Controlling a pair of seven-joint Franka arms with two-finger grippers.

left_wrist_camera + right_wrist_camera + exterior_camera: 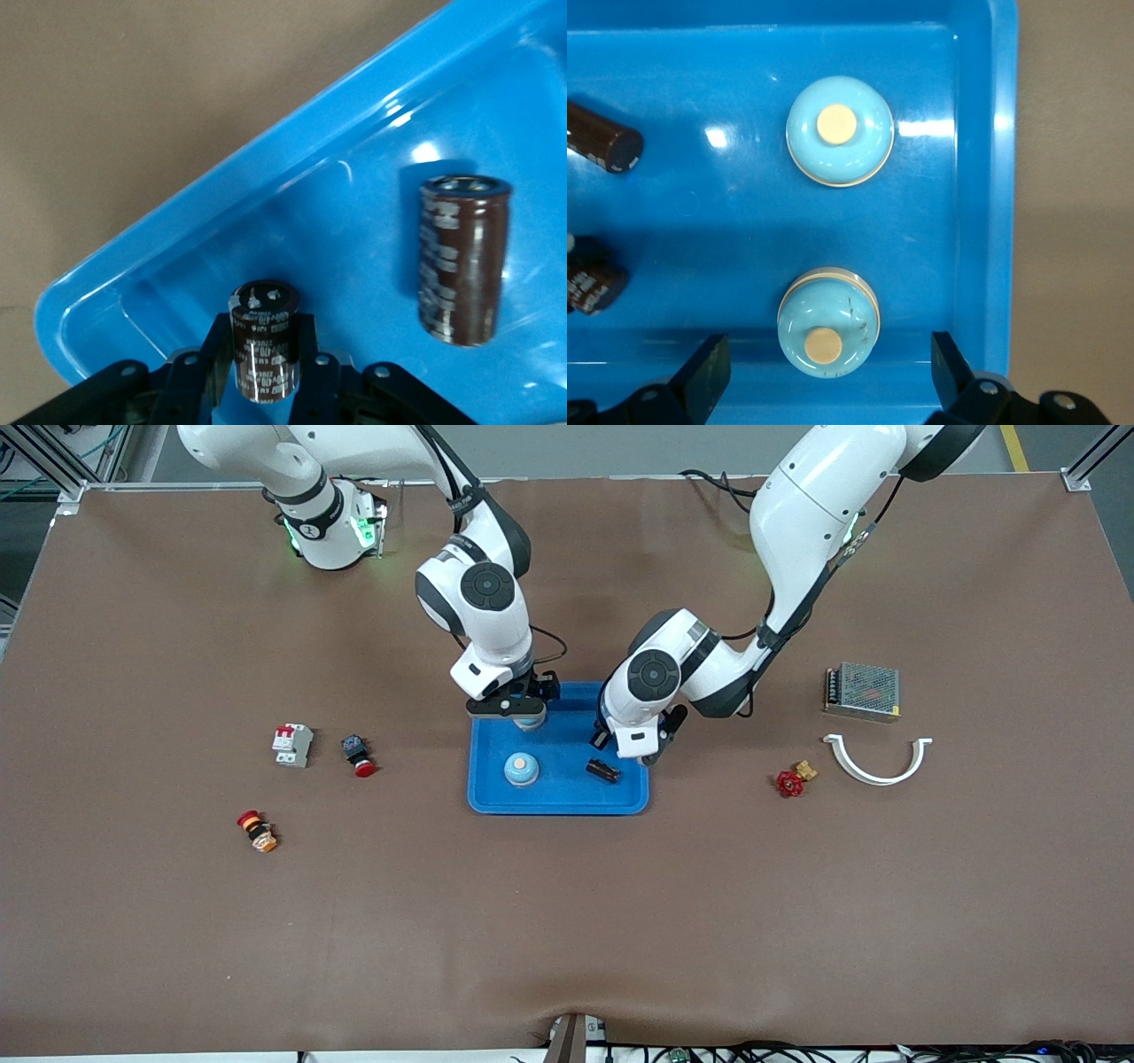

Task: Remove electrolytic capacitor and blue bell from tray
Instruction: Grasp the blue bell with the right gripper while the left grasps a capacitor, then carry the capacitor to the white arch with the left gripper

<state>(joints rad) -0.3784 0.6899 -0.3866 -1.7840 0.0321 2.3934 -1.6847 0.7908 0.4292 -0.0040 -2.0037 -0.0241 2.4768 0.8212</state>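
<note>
On the brown bench sits a blue tray [496,802]. Over its corner toward the left arm's end, the left hand [264,367] is clamped on a dark capacitor [264,341] with white print too small to read. A second capacitor [463,257] lies just beside it in the tray. The right hand [824,376] is spread wide around a light-blue bell [827,324] near the tray's rim; another bell [839,130] sits nearer the front camera. A red valve [790,783] and a white bracket [877,763] lie well apart from the tray.
</note>
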